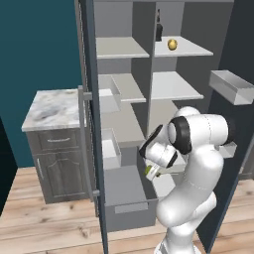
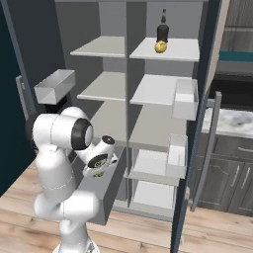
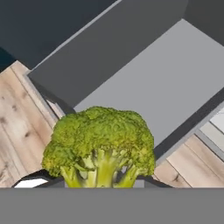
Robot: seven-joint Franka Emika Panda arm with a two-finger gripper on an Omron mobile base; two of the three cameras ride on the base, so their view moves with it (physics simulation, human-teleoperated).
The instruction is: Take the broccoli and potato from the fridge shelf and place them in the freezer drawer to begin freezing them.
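The claw [image 1: 150,171] clenches the lumpy yellow-green broccoli [image 3: 99,146] by its pale stalk, above the deep, smooth grey freezer drawer [image 1: 130,208]. The white arm folds sharply downward. Farther up, the glossy golden-yellow potato [image 1: 172,44] sits on a shelf beside a dark bottle [image 1: 158,29].

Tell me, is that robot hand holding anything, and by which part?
Yes, the gripper holds the broccoli, pinched low on its pale stalk with the green head pointing away, above the open freezer drawer.
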